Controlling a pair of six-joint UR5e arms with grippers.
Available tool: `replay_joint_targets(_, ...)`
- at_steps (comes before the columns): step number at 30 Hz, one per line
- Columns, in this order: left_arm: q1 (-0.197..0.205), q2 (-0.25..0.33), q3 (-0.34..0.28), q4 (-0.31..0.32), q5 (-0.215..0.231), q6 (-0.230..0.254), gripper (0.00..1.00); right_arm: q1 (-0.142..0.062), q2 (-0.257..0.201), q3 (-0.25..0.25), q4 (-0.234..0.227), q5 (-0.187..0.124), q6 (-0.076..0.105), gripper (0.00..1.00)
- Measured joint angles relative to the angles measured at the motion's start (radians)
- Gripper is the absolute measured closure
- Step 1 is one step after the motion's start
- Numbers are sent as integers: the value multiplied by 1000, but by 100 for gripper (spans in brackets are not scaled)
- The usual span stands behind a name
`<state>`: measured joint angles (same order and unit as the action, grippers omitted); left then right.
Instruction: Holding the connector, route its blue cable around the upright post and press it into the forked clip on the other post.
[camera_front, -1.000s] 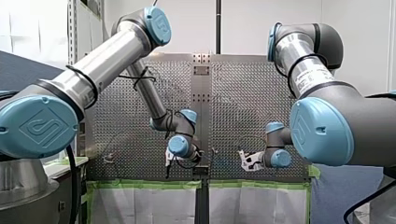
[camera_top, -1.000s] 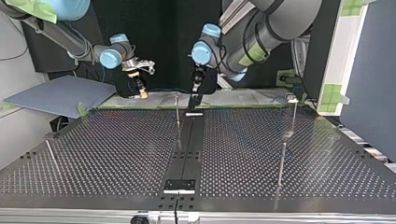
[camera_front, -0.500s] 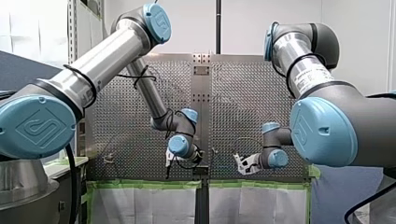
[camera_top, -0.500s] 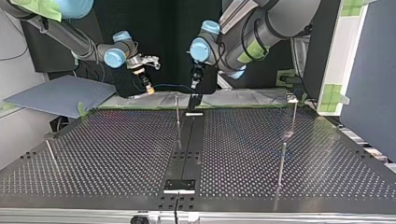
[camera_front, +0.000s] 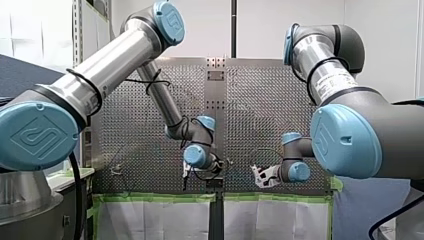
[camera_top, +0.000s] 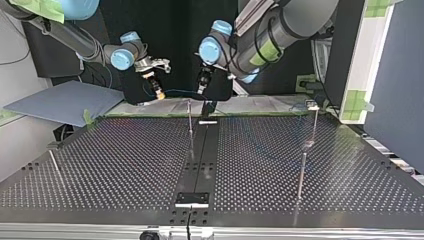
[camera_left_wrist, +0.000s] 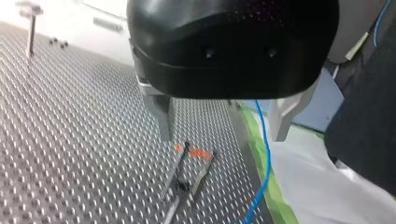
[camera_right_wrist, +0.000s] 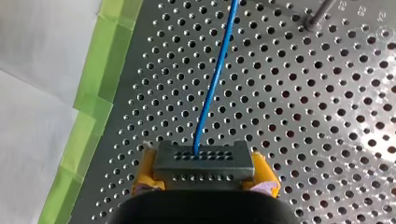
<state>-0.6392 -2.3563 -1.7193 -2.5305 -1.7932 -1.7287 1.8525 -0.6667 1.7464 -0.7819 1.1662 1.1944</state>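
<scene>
Right wrist view: connector (camera_right_wrist: 204, 161) is clamped by right fingers (camera_right_wrist: 145, 175).
Cable axis: blue cable (camera_right_wrist: 215, 79) is run straight ahead of them, toward upright post (camera_right_wrist: 322, 11).
Left fingers (camera_left_wrist: 163, 116): spread, cable hung between.

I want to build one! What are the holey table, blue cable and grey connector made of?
Table: probably metal, grey sheen, evenly drilled holes. Blue cable: likely plastic-coated wire, smooth, thin. Connector: seems moulded plastic, matte dark grey, tiny pin holes.

The dark grey connector (camera_right_wrist: 204, 161) sits clamped in my right tool (camera_right_wrist: 204, 183); its blue cable (camera_right_wrist: 215, 79) runs straight toward one o'clock, perhaps reaching the upright post (camera_right_wrist: 322, 9).
</scene>
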Motion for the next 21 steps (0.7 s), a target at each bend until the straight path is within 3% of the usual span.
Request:
replay_joint_targets(5, -14, 0, 14, 7, 31, -10, 0, -1, 0, 0, -28, 16, 41, 100)
replay_joint_targets(11, -19, 0, 25, 8, 30, -33, 0, -2, 0, 0, -61, 19, 85, 100)
replay_joint_targets(21, -17, -1, 27, 7, -29, -51, 0, -9, 0, -1, -92, 18, 114, 100)
